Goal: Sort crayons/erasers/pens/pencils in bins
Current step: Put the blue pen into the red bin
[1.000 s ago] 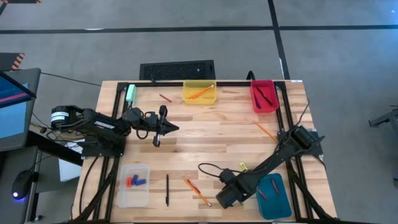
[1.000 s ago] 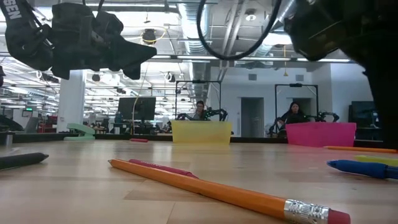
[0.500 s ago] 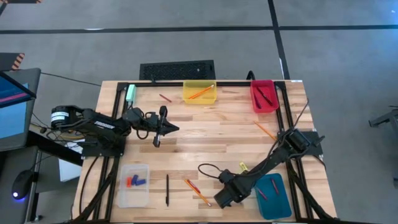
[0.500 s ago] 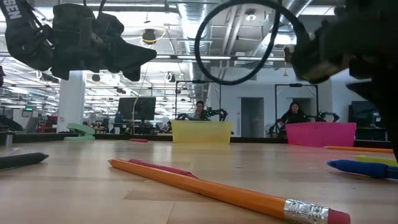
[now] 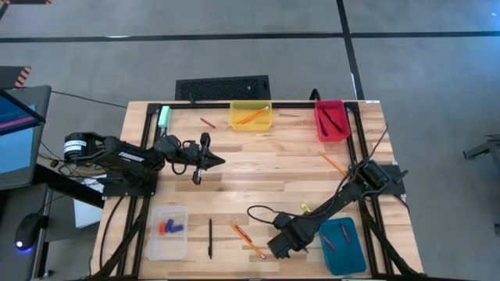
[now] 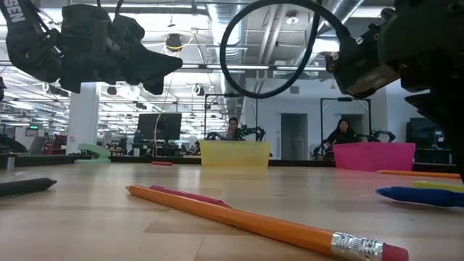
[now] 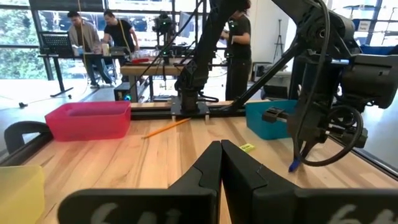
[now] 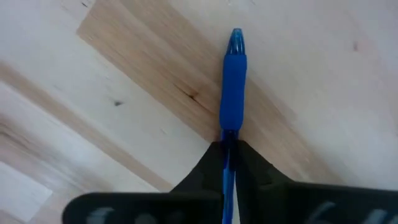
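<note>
Right hand (image 8: 227, 152) grips blue pen (image 8: 232, 81) — hidden overhead.

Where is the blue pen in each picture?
High view: hidden under the right gripper.
Low view: the blue pen is at the right edge, just above the table.
Left wrist view: it hangs tip down from the far arm.
Right wrist view: centre, pinched between the fingers.
Shared landmark: the red bin, also seen at and.
</note>
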`<state>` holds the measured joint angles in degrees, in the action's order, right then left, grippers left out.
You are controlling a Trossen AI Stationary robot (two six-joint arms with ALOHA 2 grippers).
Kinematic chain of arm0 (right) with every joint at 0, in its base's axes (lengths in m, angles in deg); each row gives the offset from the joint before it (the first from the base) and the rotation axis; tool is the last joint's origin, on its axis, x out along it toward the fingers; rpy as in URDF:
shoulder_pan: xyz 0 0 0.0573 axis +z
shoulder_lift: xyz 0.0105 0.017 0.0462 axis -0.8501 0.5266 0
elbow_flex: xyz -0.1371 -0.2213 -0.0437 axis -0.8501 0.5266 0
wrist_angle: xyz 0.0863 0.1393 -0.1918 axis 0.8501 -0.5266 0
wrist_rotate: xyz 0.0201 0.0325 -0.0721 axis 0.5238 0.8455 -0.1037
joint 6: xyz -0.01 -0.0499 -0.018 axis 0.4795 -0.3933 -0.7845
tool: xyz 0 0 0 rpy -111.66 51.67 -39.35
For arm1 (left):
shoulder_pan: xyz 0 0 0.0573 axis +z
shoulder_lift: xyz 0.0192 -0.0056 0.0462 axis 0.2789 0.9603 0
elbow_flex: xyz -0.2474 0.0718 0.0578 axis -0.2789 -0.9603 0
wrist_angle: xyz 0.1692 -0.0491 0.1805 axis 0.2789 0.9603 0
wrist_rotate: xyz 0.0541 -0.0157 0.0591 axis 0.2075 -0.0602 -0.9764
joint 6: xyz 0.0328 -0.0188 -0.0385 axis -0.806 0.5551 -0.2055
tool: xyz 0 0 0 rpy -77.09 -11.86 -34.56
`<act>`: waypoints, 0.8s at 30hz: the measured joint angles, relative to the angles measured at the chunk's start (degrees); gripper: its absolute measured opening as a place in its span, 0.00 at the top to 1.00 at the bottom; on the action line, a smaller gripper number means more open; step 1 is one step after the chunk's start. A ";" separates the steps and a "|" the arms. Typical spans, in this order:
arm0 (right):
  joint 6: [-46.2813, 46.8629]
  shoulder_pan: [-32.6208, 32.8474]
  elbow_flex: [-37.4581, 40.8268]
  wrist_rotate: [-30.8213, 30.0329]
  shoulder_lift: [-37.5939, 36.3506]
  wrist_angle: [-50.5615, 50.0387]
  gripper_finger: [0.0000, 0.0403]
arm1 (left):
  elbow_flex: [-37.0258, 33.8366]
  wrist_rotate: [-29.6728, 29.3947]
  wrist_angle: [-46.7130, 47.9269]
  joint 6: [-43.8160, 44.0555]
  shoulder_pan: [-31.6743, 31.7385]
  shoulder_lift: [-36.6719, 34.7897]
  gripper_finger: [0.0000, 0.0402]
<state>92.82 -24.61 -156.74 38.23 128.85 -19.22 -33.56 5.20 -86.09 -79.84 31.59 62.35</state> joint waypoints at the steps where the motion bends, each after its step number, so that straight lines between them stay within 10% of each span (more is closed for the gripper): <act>1: -0.19 -0.05 0.04 -0.15 -0.20 -0.10 0.95 | 0.01 0.00 0.06 0.00 0.02 0.00 1.00; 15: -6.51 -4.88 0.02 -9.01 -13.37 -4.43 0.94 | 0.01 0.00 0.08 0.00 0.02 0.00 1.00; 24: -18.23 -20.39 -0.02 -12.49 -25.68 -19.17 0.93 | 0.01 0.00 0.02 -0.41 0.02 0.00 1.00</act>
<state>74.58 -45.01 -156.76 25.75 103.17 -38.39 -33.56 5.20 -86.07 -80.25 31.61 62.35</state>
